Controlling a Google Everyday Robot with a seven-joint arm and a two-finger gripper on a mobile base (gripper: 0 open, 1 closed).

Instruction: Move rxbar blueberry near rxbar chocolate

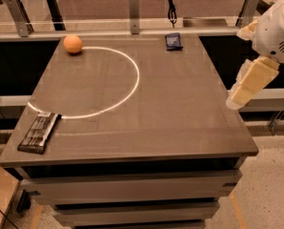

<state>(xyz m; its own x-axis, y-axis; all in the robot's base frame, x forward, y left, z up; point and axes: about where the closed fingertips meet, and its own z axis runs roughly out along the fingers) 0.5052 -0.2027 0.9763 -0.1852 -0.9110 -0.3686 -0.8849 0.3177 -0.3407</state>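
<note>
Hovering with the gripper [236, 97] just past the right edge of the table [180, 113], angling down and in toward that edge. Open or closed: open. Seeing the blue snack bar [173, 41] lying flat well away from the gripper, up and to its left, at the far edge of the table. Finding the dark brown snack bar [38, 131] lying farthest from the gripper, across the whole tabletop at the near left corner, well apart from the blue one. Noting an orange [73, 44] sitting far off near the far left corner, beside one end of a white arc [132, 80] curving over the left half.
</note>
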